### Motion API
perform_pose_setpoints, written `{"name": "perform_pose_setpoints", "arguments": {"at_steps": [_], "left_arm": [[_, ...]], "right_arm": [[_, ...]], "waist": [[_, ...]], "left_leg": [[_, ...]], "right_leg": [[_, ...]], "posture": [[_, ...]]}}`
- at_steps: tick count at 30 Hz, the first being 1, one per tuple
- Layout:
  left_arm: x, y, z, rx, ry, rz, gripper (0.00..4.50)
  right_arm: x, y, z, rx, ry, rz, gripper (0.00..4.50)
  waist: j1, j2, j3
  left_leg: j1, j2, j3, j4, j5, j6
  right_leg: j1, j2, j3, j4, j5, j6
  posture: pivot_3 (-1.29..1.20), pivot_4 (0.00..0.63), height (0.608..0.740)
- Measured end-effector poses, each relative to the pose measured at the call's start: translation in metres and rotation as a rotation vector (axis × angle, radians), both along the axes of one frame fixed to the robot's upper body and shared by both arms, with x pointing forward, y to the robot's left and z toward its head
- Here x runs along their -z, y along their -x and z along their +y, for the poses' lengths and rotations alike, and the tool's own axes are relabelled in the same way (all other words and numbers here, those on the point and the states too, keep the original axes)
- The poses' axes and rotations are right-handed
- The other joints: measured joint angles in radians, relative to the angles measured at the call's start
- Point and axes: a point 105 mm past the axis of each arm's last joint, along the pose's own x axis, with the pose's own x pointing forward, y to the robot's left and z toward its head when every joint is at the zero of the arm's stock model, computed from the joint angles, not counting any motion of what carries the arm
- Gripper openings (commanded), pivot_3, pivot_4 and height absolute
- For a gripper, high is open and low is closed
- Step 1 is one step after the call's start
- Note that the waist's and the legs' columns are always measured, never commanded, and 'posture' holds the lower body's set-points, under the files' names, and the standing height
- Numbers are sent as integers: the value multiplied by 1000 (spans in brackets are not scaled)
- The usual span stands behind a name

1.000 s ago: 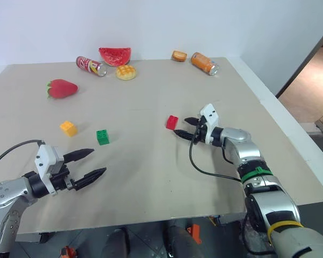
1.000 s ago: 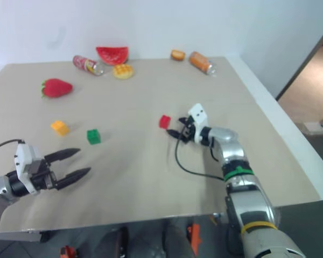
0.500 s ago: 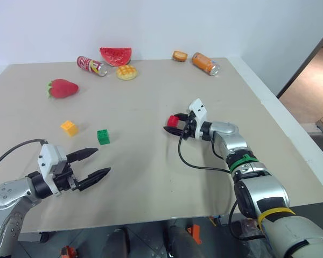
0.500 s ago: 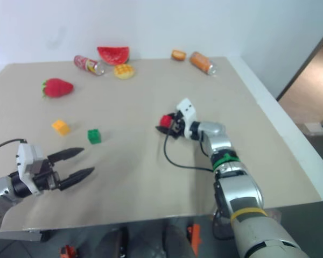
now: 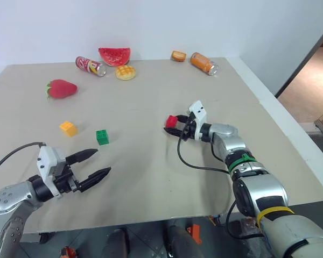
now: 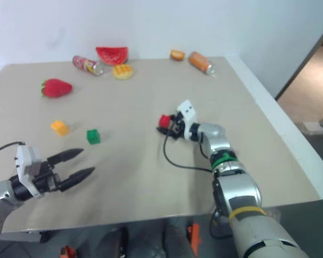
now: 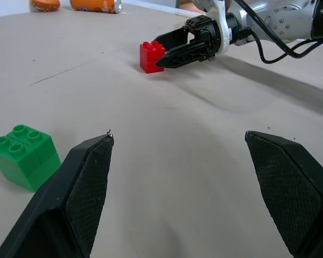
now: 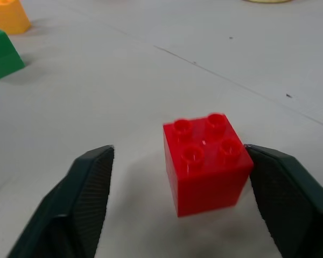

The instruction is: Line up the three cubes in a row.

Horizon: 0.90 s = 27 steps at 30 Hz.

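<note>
Table (image 5: 151,177) under my head camera, beige and wide. My right gripper (image 5: 174,127) reaches out near the middle, its two black fingers set either side of the red cube (image 5: 171,121), which sits on the surface. Green cube (image 5: 102,137) lies well off toward my left, and the yellow-orange cube (image 5: 68,128) is just beyond it, a little farther left. The three are not in a row. My left gripper (image 5: 92,164) hovers low at the near left, fingers spread wide with nothing between them, pointing toward the green cube but apart from it. Along the far edge: a strawberry toy (image 5: 61,88), a red can (image 5: 90,65) on its side, a watermelon slice (image 5: 114,55), a waffle bun (image 5: 125,72), and an orange can (image 5: 204,63) with a small bun (image 5: 178,56) beside it.

Left wrist camera: my two left fingers (image 7: 81,188) stand far apart over bare table. Green cube (image 7: 25,157) sits just beside one of them, studs up. Farther out, my right gripper (image 7: 164,52) brackets the red cube (image 7: 152,56).

Right wrist camera: red cube (image 8: 207,161) sits between my right fingers (image 8: 89,188), studs up. One finger touches or nearly touches its side; on the other side a clear gap shows, so the fingers are apart, not clamped. Green cube (image 8: 3,54) and yellow-orange cube (image 8: 9,15) sit close together in the distance.
</note>
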Motion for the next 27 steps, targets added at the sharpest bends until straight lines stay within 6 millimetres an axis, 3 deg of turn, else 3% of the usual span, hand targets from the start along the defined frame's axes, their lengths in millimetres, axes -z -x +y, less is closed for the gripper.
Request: {"name": "perform_pose_setpoints", "arguments": {"at_steps": [2,5,9,14,18,20,22,27], "left_arm": [[0,2,6,-25,47,17,4112],[5,0,26,-112,129,49,4112],[23,7,41,-164,144,123,4112],[19,9,44,-151,168,116,4112],[15,7,48,-135,188,117,4112],[13,8,47,-109,175,123,4112],[12,9,48,-93,155,122,4112],[9,5,46,-82,155,109,4112]], "right_arm": [[1,0,1,-3,-4,3,1997],[2,1,3,-4,-14,10,1224],[2,1,3,-8,-15,14,1225],[0,12,11,-140,-15,63,1225],[-30,29,20,-330,-30,39,1225],[-41,49,23,-466,-8,25,1225],[-36,75,26,-596,50,23,1225],[-10,94,33,-648,85,74,1225]], "waist": [[0,0,0],[0,0,0],[-1,0,0],[1,0,0],[1,1,0],[3,0,0],[6,0,0],[4,0,0]], "left_leg": [[0,0,0,0,0,0],[0,0,0,0,0,0],[0,1,0,0,0,0],[0,1,0,0,0,0],[0,2,0,0,0,0],[0,2,0,0,0,0],[0,3,-1,0,-1,-1],[0,4,0,1,-1,-2]], "right_leg": [[0,0,0,0,0,0],[0,1,0,0,0,0],[0,0,0,0,0,-1],[0,0,0,0,0,-1],[0,1,-1,1,0,-1],[0,1,-1,1,-1,-1],[0,2,-2,1,-2,-3],[-1,2,-2,1,-1,-4]], "posture": [[0,150,740],[0,150,740],[0,150,740],[0,150,740],[0,150,740],[0,150,740],[0,150,740],[0,150,740]]}}
